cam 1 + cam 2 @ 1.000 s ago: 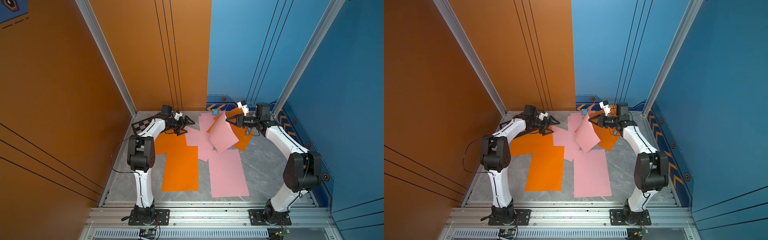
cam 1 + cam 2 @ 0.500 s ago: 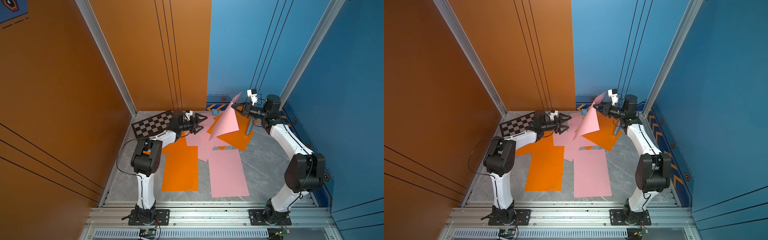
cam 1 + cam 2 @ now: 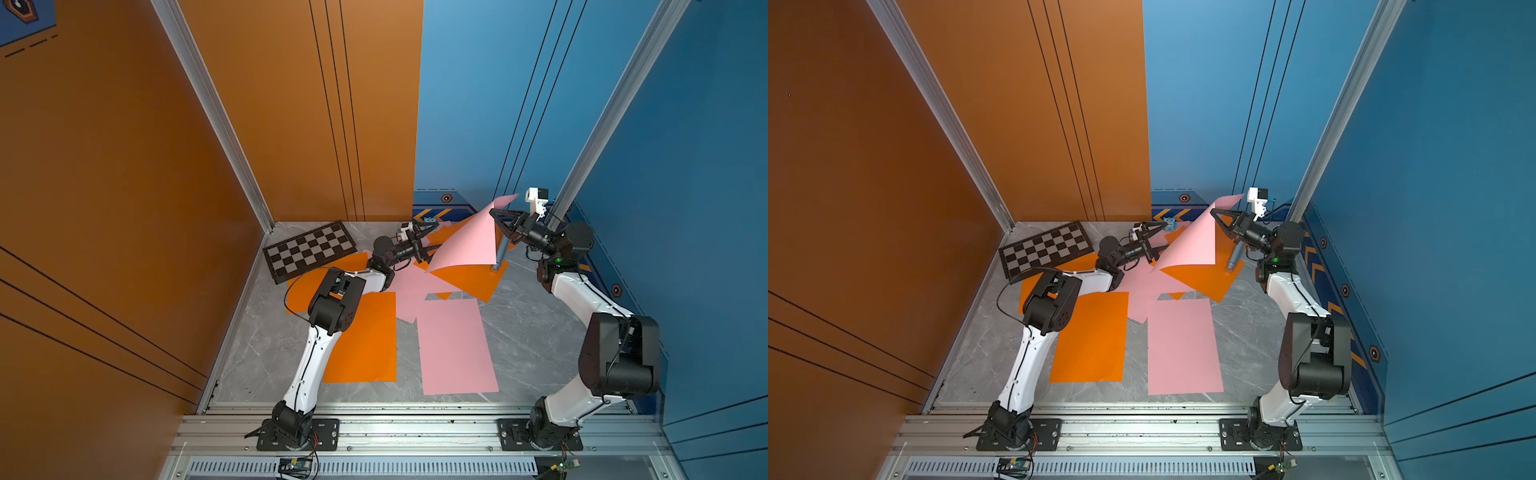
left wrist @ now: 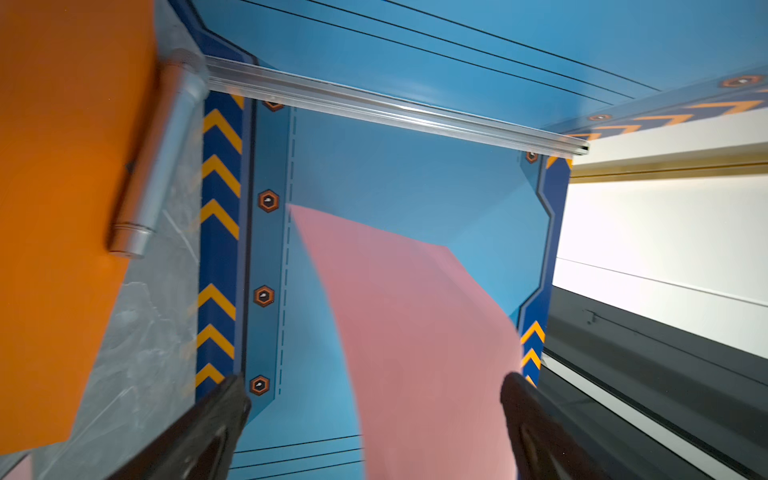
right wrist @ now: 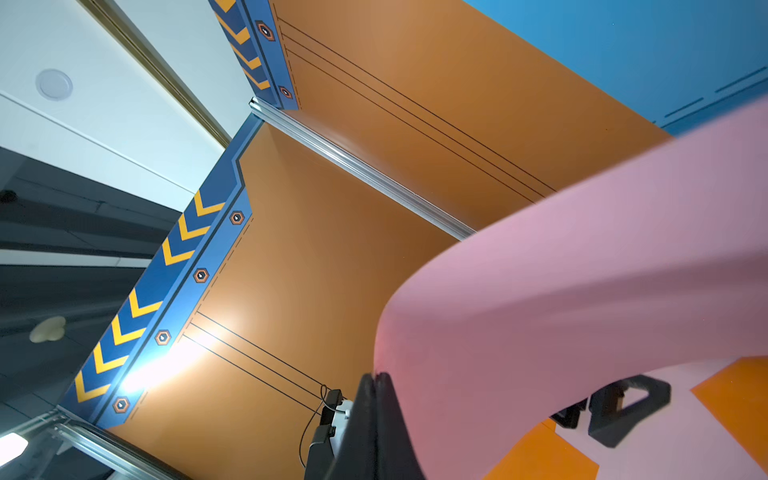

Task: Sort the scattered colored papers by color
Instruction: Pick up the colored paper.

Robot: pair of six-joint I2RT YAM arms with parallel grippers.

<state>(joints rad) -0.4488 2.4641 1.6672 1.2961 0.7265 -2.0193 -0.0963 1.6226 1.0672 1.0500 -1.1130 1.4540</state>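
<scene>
In both top views we look steeply down from high above the six o'clock edge of the cell, far enough back to take in both arms, the grey floor [image 3: 536,332] and the walls. The two views share nearly the whole scene, with the chessboard [image 3: 309,251] at ten o'clock. Our left wrist camera sits close behind the left gripper [image 4: 374,380]. It faces about two o'clock and tilts up at the blue wall [image 4: 415,187]. Our right wrist camera sits just behind the right gripper [image 5: 377,380]. It faces about ten o'clock, up at the orange wall [image 5: 332,249] and ceiling [image 5: 124,83]. All views share the raised pink sheet [image 3: 465,245], which is very near in both wrist views.
</scene>
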